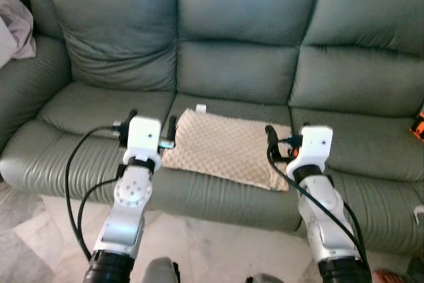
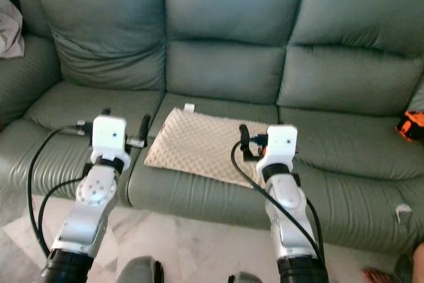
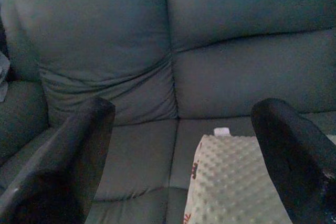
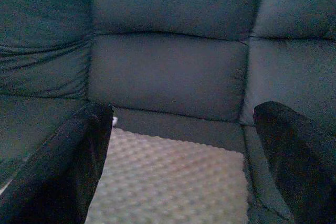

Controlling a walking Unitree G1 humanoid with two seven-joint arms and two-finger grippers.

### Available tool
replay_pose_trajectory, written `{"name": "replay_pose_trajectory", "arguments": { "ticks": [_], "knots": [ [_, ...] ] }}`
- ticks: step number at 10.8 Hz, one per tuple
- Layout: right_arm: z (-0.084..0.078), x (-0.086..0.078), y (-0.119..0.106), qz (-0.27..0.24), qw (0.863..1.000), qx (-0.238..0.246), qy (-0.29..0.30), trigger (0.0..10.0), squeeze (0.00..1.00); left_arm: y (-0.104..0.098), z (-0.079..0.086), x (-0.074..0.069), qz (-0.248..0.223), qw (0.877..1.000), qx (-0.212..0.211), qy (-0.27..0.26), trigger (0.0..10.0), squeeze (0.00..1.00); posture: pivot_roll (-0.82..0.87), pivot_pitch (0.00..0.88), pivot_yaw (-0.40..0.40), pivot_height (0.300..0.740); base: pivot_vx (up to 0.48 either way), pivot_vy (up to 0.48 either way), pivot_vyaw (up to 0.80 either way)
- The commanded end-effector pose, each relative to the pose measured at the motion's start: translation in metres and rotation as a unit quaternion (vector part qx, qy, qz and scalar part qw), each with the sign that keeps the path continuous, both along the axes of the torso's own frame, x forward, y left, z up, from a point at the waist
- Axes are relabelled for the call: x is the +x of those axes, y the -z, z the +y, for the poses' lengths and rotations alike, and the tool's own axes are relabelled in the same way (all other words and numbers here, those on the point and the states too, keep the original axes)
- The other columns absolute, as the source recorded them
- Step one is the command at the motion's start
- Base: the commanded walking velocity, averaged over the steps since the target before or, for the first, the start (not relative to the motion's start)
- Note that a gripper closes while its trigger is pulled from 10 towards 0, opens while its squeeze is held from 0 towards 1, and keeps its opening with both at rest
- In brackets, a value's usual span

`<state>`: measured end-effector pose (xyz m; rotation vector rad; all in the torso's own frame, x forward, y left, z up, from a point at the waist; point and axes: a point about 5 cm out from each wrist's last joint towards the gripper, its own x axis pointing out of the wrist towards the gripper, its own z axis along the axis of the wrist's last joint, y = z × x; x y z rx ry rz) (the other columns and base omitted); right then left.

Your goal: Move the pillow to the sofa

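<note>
A flat beige dimpled pillow [image 1: 228, 147] lies on the middle seat of the grey-green leather sofa [image 1: 245, 24], with a small white tag at its far edge. My left gripper [image 1: 151, 122] hovers open just off the pillow's left edge, and nothing is between its fingers [image 3: 79, 156]. My right gripper [image 1: 290, 138] is open over the pillow's right front corner, also holding nothing. In the right wrist view the pillow [image 4: 168, 182] spreads out below the wide-apart fingers [image 4: 294, 156].
A pale crumpled cloth [image 1: 13, 28] rests on the sofa's left armrest. An orange object [image 1: 417, 126] sits on the right seat, and a small white scrap [image 1: 419, 211] lies at the right front edge. Light tiled floor [image 1: 218, 240] runs before the sofa.
</note>
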<state>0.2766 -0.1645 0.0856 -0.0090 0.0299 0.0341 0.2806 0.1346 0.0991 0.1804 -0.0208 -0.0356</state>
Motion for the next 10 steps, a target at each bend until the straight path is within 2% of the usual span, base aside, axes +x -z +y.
{"name": "replay_pose_trajectory", "arguments": {
  "ticks": [1,2,4,10],
  "knots": [
    [0.0,-0.001,0.003,0.009,1.0,0.006,0.005,10.0,0.0,0.005,0.004,-0.001,0.012,1.0,0.008,-0.011,10.0,0.0,-0.01,0.0,-0.01,0.74,0.0,0.0,0.0],
    [0.003,-0.001,-0.002,-0.006,1.0,0.002,-0.019,10.0,0.0,0.003,0.003,0.001,0.016,1.0,-0.005,-0.01,10.0,0.0,-0.01,0.0,-0.011,0.74,0.0,0.0,0.0],
    [0.01,0.001,-0.004,-0.01,0.999,-0.015,-0.043,10.0,0.0,-0.002,-0.001,0.007,0.002,1.0,0.006,0.006,10.0,0.0,0.0,0.0,-0.02,0.74,0.0,0.0,0.7],
    [0.014,0.01,-0.004,-0.012,0.999,-0.004,-0.046,10.0,0.0,-0.008,0.004,0.011,-0.003,1.0,0.015,0.007,10.0,0.0,0.04,0.0,-0.022,0.74,0.0,0.0,0.7]
  ]
}}
